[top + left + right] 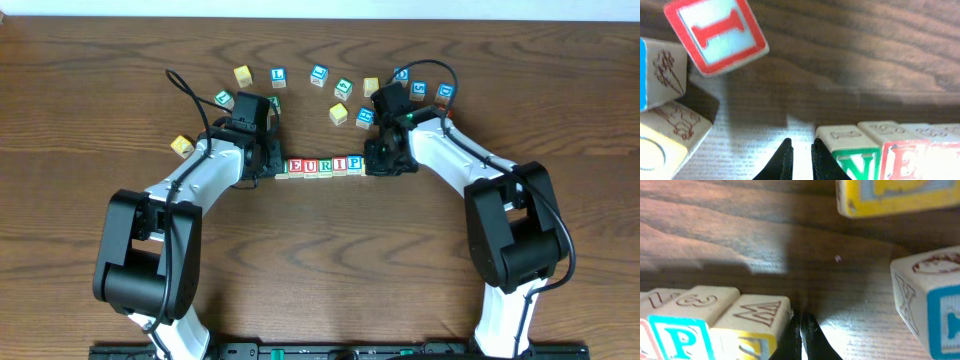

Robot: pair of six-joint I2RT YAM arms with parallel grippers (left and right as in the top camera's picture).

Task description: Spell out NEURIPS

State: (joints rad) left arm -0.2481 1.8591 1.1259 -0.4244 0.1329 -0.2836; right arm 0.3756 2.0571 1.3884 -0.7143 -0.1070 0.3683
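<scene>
- A row of small wooden alphabet cubes (322, 166) lies about mid-bench, parallel to the near edge of the dark wood-grain bench (80, 80). From above, the letters E, U, R, I, P read along it, and both ends sit under the arms.
- Left end of the row: a pale cube with green N (860, 161) sits flush against the pale cube with red E (902, 159).
- Right end of the row: a pale cube with blue P (685, 340) is followed by the yellow-faced cube (757, 330), pressed against it and closing the line.
- The left hand (801, 146) is down at bench level just off the N end. Its two black fingers stand nearly together with only a thin slit between them, and nothing is in the slit. The finger nearer the row is right up against the side of the N cube; I cannot tell whether it truly touches.
- The right hand (802, 325) is low at the opposite end. Its fingers are pressed together and hold nothing, just beside the outer side of the yellow-faced cube.
- A scatter of spare lettered cubes (343, 88) lies between the row and the far edge of the bench, apart from the row.
- Beyond the left hand are a red-bordered cube with red I (715, 35), turned askew to the row, and a blue-sided cube with a line drawing (660, 70) beside it.
- Beyond the right hand are a yellow-bordered cube (900, 197) toward the far edge and a pale cube with a blue-framed face (935, 305), nearer, off to one side.
</scene>
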